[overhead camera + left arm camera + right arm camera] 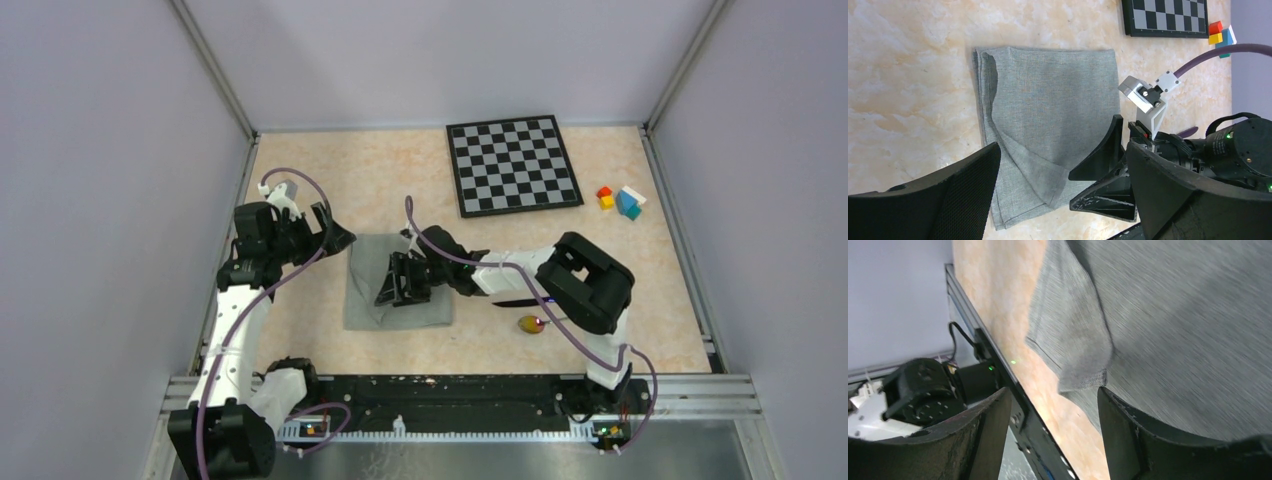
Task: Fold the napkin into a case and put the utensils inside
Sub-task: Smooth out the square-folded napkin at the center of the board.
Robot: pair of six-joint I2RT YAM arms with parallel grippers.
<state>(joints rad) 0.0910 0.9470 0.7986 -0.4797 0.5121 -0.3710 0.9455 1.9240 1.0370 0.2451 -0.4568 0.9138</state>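
Observation:
The grey-green napkin (365,300) lies folded in layers on the table, a top-layer corner turned over near its front edge (1048,185). My right gripper (398,290) hovers low over the napkin's middle, open, one finger beside that turned corner (1083,365); its jaws (1053,435) hold nothing. My left gripper (335,232) is open and empty above the napkin's far-left corner; in its own view (1063,200) it looks down on the napkin and the right gripper's fingers (1108,170). The dark knife (520,301) and the spoon (530,323) lie right of the napkin, under the right arm.
A chessboard (512,165) lies at the back of the table, also in the left wrist view (1168,17). Small coloured blocks (620,200) sit at the back right. A metal rail (450,385) runs along the table's near edge.

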